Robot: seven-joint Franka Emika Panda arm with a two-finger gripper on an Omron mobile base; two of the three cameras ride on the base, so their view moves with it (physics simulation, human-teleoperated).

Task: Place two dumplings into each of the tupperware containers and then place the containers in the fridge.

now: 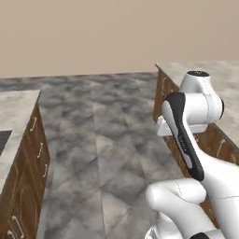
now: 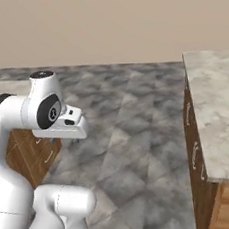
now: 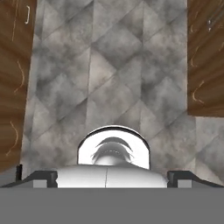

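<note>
- Standing in an aisle of grey marbled floor tiles [image 1: 102, 140], the white arm [image 1: 186, 135] rises from the lower right of the left base view and from the lower left of the right base view, folded, with its hand tucked close to its own body.
- Gripper [image 3: 107, 177]: in the hand view the two dark finger tips [image 3: 41, 177] sit far apart at the bottom left and bottom right of the frame, spread wide, with nothing between them; the hand looks straight down at the floor.
- A stone-topped counter [image 1: 18, 116] with brown wooden cabinet fronts and pale handles fills the left edge of the left base view; a dark inset shows at its far left edge, too cropped to name.
- A second stone-topped counter [image 2: 216, 110] over wooden drawers [image 2: 193, 148] takes the right side of the right base view.
- A plain beige wall [image 1: 93, 32] spans the top of both base views.
- No dumpling, tupperware container or fridge can be placed from these frames.
- No brand, label or writing can be read on any surface.
</note>
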